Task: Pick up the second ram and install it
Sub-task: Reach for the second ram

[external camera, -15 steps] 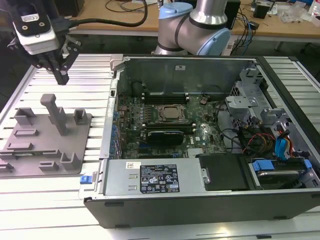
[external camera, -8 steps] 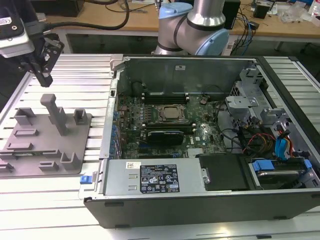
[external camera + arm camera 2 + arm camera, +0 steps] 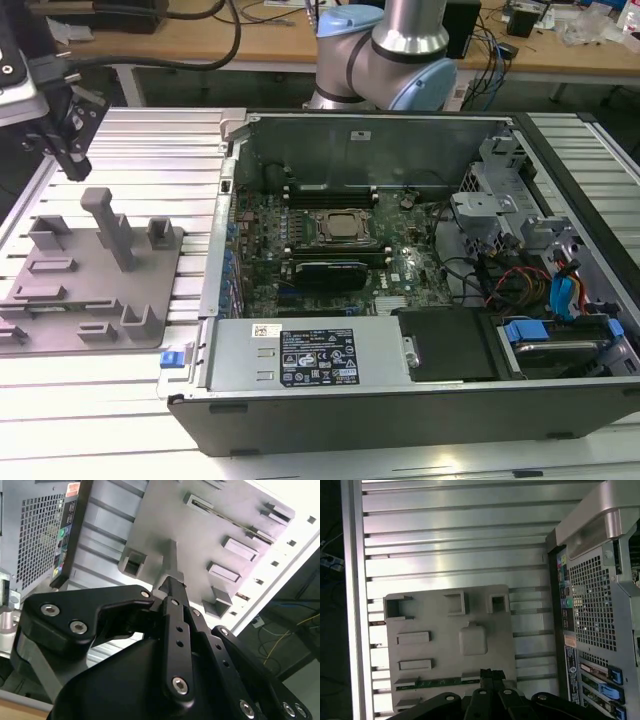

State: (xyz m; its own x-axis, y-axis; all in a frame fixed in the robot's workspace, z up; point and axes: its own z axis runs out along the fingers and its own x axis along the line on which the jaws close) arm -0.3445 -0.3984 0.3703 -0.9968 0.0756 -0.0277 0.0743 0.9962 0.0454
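Our gripper (image 3: 491, 673) hangs over the grey fixture plate (image 3: 445, 625), jaws together and empty. The second ram (image 3: 437, 682) sits edgewise in its slot: light, stiff, fragile, we judge; best pinched across its upper edge.

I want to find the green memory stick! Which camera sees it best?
The first wrist view: the RAM stick shows as a green strip in a slot of the grey fixture plate. The second wrist view gives a thin dark edge; in the exterior view it is too small to tell.
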